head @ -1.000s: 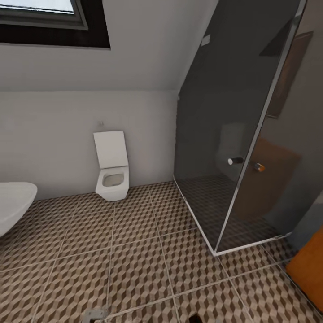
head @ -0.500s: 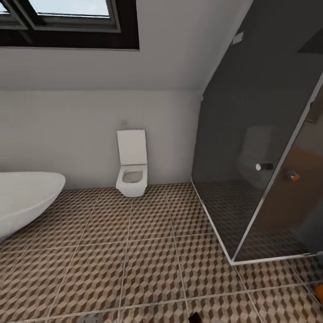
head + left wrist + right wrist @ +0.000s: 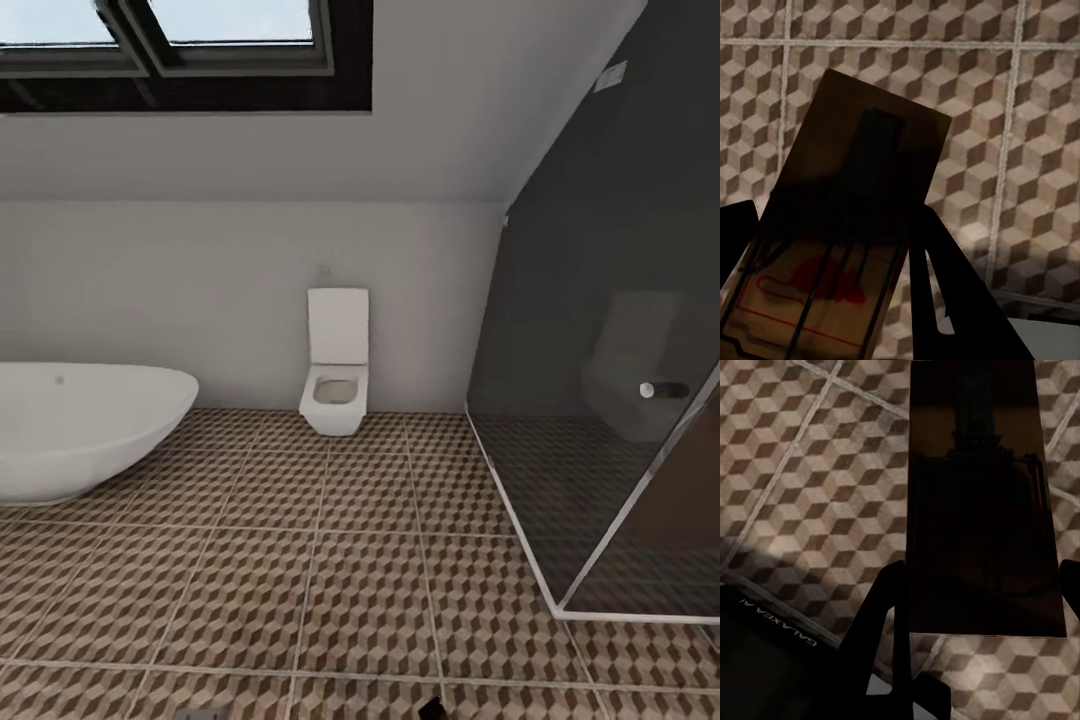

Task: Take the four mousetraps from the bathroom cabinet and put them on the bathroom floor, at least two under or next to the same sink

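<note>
Carrying leg, sink not in sight. Head view: bathroom floor in cube-pattern tiles, toilet against the far wall, white bathtub to its left, dark glass shower enclosure to its right, skylight above. Left pincer clamped on a mousetrap, board face with red mark and wire toward the camera, held above the tiles. Right pincer clamped on a second mousetrap, seen as a dark flat board, likewise clear of the floor; a dark part of the robot's body shows beside it. Judgement: both traps should stay gripped and level while the base turns to find the vanity; the tub by the toilet is not the target. Lower each board flat onto the tiles close under the basin, then release one side at a time.
</note>
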